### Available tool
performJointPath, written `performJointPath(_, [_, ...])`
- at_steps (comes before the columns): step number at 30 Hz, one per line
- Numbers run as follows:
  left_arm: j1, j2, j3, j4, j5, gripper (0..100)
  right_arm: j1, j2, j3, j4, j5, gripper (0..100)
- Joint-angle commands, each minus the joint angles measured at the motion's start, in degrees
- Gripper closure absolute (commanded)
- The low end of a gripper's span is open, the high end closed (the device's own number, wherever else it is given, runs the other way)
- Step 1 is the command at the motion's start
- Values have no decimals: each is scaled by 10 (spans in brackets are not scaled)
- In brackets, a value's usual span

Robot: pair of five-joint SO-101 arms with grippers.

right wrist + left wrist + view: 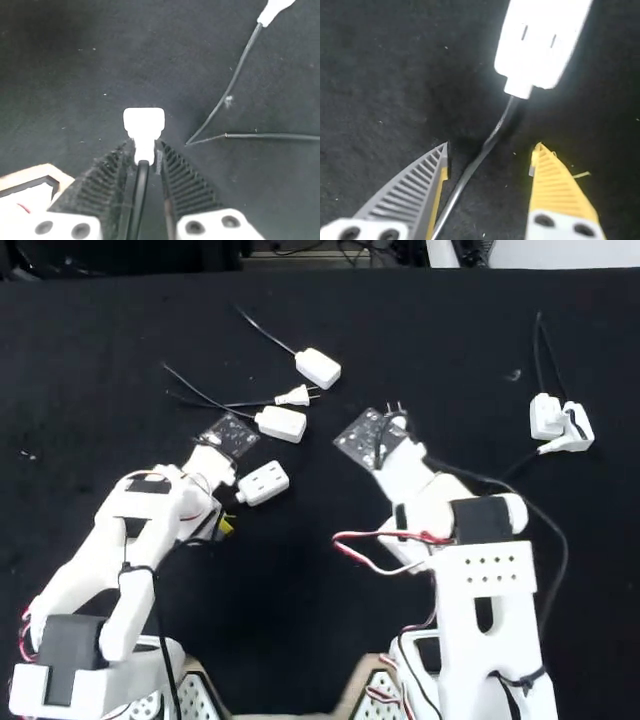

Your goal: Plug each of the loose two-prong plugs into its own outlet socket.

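My left gripper [490,152] stands open low over the black mat, its grey and yellow fingers on either side of a black cord [485,150]. That cord runs to a white outlet socket [540,40] with two slots, just ahead of the fingertips; the same outlet socket [264,482] lies beside the left gripper [225,518] in the high view. My right gripper [144,150] is shut on a white two-prong plug [144,127], the cord trailing back between the fingers. From above, the plug's prongs [396,407] stick out past the right gripper [392,423], pointing toward the far side.
A loose plug [292,396] lies between two more white sockets [281,423] [318,367] at the mat's middle back, thin black cords trailing left. A joined plug and socket [558,423] sit at the right. Thin cords [235,95] cross the mat ahead of the right gripper.
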Motion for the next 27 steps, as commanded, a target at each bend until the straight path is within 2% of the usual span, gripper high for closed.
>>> performJointPath(1, [-47, -9, -2, -42, -4, 745, -48, -17, -2, -21, -33, 988])
performJointPath(5, [-86, -11, -2, -69, -5, 745, -102, -16, 6, -44, -53, 988])
performJointPath(9, [-101, -11, -8, -61, -5, 744, -136, -16, 4, -47, -53, 988])
performJointPath(15, [-100, -11, -69, 44, -3, 744, -142, -16, 4, -47, -53, 988])
performJointPath(21, [-126, -4, -107, 40, 0, 744, -142, -16, 6, -58, -53, 988])
performJointPath(27, [-124, -4, -104, -7, 100, 744, -156, -12, 2, -114, -50, 988])
